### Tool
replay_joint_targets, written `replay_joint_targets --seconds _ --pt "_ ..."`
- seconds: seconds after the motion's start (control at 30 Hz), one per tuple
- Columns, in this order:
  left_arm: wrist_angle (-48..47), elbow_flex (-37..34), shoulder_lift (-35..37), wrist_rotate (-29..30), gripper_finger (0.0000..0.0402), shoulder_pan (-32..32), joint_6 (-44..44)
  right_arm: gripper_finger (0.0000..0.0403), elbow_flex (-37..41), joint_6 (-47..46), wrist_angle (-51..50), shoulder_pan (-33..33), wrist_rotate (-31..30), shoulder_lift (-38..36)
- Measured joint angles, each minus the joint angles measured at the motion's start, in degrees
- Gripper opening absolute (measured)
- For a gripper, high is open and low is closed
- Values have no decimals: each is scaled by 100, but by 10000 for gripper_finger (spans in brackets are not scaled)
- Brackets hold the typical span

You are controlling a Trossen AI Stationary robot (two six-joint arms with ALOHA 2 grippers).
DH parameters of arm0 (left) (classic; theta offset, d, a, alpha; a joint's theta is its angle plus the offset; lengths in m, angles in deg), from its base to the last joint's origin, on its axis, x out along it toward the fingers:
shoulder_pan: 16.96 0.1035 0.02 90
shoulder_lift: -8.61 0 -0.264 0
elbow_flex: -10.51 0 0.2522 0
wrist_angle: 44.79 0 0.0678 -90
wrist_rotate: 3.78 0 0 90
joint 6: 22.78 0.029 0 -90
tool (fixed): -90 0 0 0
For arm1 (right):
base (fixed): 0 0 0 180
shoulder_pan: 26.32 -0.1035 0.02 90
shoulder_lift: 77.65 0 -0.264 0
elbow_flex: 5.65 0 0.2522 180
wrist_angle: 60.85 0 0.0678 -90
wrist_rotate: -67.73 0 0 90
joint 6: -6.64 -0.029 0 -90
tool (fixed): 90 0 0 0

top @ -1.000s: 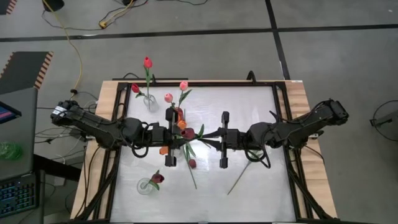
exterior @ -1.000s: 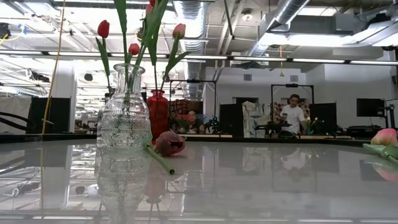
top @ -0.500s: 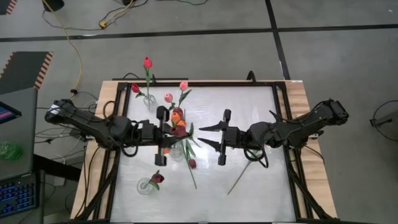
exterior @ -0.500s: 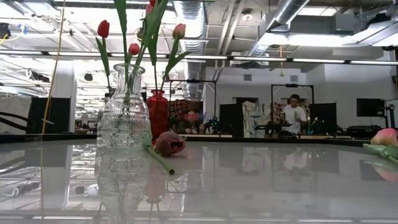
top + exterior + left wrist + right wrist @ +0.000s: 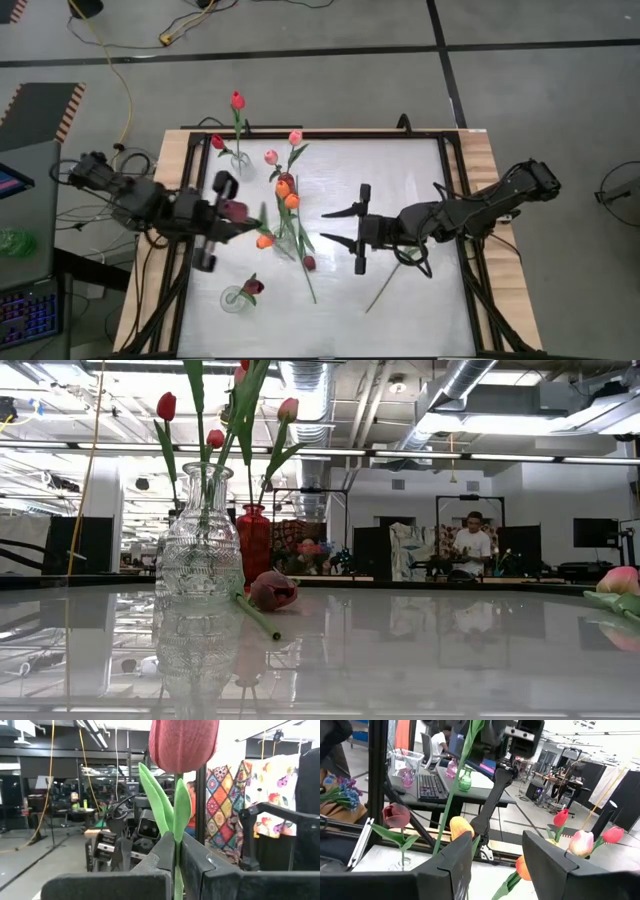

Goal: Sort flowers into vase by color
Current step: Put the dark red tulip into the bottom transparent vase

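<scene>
High view: the left gripper (image 5: 238,212) sits at the left edge of the pale glossy surface (image 5: 400,310), its jaws closed on a dark red artificial tulip (image 5: 236,209). The right gripper (image 5: 335,227) is near the middle of the surface, jaws spread wide and holding nothing. Between them stands a clear glass vase (image 5: 286,184) with orange tulips (image 5: 288,196). A clear vase at the far edge (image 5: 240,162) holds red tulips (image 5: 237,100); pink tulips (image 5: 294,138) rise beside it. A clear vase near the front (image 5: 234,299) holds a maroon tulip (image 5: 252,287). A loose stem (image 5: 385,285) lies under the right arm.

Low view: a ribbed clear glass vase (image 5: 199,560) stands close up, and a maroon tulip bud (image 5: 272,590) lies on the surface behind it.

Left wrist view: the jaws pinch the green stem (image 5: 178,865) upright below the red bud (image 5: 183,742).

Right wrist view: the fingers (image 5: 461,855) stand well apart, with nothing between them.
</scene>
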Motion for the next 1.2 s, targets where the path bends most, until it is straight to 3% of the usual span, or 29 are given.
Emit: replay_joint_targets --seconds 0.43,0.67,0.8,0.97,1.2 --pt "-1716 0 1236 708 0 -863 -1002 198 0 -179 -136 0 0 -2" --pt "-3040 1 1604 734 0 -1109 -1748 198 0 -184 -200 0 0 -2" --pt "-3812 0 1511 710 0 -1266 -2630 198 0 -196 -214 0 0 -2" --pt "-3869 -169 1169 759 0 -1528 -3145 198 0 -197 -210 0 1 -2" --pt "-3654 -258 645 1717 0 -2011 -3244 198 0 -197 -205 0 2 -2"
